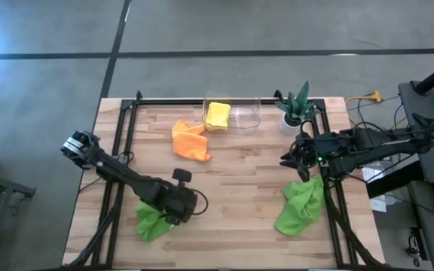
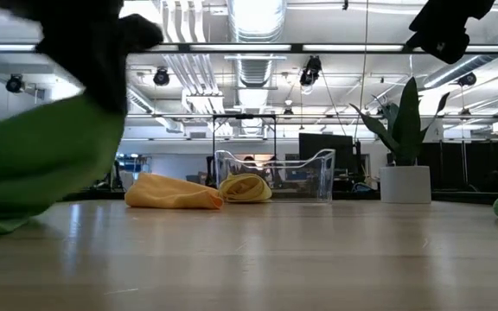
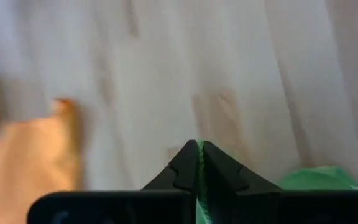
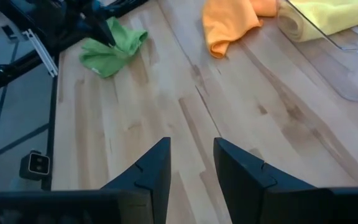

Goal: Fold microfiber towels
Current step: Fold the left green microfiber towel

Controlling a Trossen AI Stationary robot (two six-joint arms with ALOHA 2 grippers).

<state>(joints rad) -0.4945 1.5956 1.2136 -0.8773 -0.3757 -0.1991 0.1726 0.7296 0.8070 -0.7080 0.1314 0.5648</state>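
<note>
Green cloth fills the low view's near left: the left green towel (image 2: 33, 164), bunched and lifted off the table (image 1: 239, 196) under the dark left gripper (image 3: 199, 163). That gripper's wrist view shows its fingers pressed together with a thin green edge pinched between them. From above, this towel (image 1: 153, 223) is a crumpled heap at the table's near left, mostly covered by the arm, so its long axis cannot be told.

Only the high view shows the right green towel (image 1: 300, 207) whole: an elongated heap running from near the right gripper (image 1: 298, 158) toward the near edge. The low view cuts it off at the frame's right.

The right gripper hovers above bare wood, fingers narrowly apart, holding nothing.

The orange towel (image 1: 190, 140) lies rumpled at the far middle. Just beside it the yellow towel (image 1: 218, 114) sits rolled in a clear bin (image 1: 243, 113). A plant (image 1: 295, 105) stands at the far right corner.
</note>
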